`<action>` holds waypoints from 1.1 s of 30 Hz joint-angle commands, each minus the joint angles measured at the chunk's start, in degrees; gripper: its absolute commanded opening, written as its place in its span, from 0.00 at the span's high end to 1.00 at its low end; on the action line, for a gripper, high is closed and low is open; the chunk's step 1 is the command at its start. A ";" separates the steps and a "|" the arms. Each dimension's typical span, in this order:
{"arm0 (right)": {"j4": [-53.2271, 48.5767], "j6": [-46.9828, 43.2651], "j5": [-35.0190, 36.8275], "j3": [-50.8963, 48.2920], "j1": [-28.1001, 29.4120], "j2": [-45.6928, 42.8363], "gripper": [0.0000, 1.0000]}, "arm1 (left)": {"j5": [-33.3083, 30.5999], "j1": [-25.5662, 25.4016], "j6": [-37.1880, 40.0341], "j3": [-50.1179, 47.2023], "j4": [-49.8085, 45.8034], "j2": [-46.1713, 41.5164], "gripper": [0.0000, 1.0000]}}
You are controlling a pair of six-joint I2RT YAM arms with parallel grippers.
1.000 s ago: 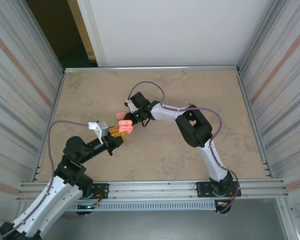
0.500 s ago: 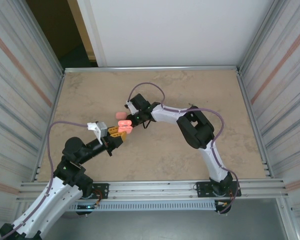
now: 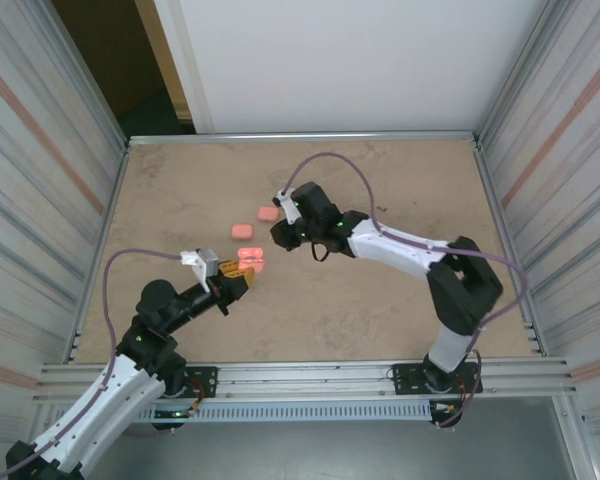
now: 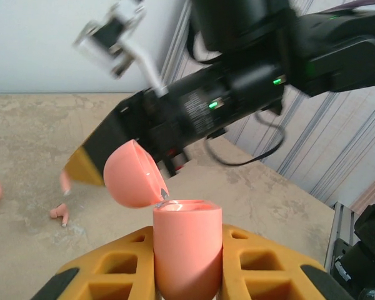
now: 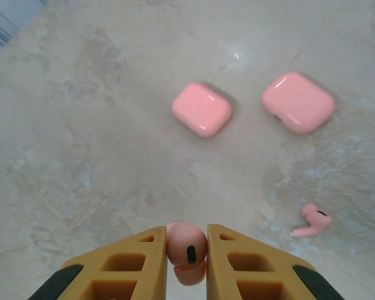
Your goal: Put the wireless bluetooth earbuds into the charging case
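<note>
Left fingers (image 4: pixel 137 240): clenched on the open charging case (image 4: pixel 187 250), held upright, lid (image 4: pixel 130 175) tipped back toward 10 o'clock.
Right fingers (image 5: pixel 250 247): clamped on one earbud (image 5: pixel 186 247), above the desk (image 5: pixel 81 125).
Spares: two closed cases (image 5: pixel 202 109) at 12 to 1 o'clock of the held earbud; loose earbud (image 5: pixel 312 220) at 3 o'clock.
Step in hand: judged as carrying the earbud to the case.
Next move: in the top view the case lies at 8 o'clock of the right fingers; travel there, point the stem down over a free socket, then lower and release.

Smooth pink plastic case (image 4: pixel 186 250), slightly glossy pink earbud (image 5: pixel 186 244), matt mottled tabletop (image 5: pixel 81 156)
</note>
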 commanded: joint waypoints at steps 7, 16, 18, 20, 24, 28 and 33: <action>2.58 -2.07 4.09 -7.47 0.54 -17.14 0.79 | 0.42 -0.33 -2.91 -1.31 9.49 5.02 1.00; 4.01 -3.50 4.49 -11.44 4.00 -27.98 0.78 | 6.57 -0.31 -4.16 -0.74 20.14 13.85 1.00; 4.61 -4.19 4.35 -12.15 5.31 -29.49 0.78 | 7.80 -0.31 -4.54 -0.53 22.34 15.54 1.00; 4.72 -5.16 4.33 -12.34 6.79 -30.55 0.78 | 8.90 -0.40 -4.73 -0.21 24.04 17.01 1.00; 5.04 -6.10 4.34 -12.77 8.96 -31.38 0.78 | 10.63 -0.42 -4.82 0.39 26.08 19.04 1.00; 5.77 -6.19 3.69 -13.00 10.29 -30.69 0.78 | 11.52 -0.63 -5.15 0.56 27.78 20.40 1.00; 6.18 -6.38 3.46 -12.53 11.40 -29.06 0.78 | 12.00 -0.88 -4.82 0.89 28.25 21.12 1.00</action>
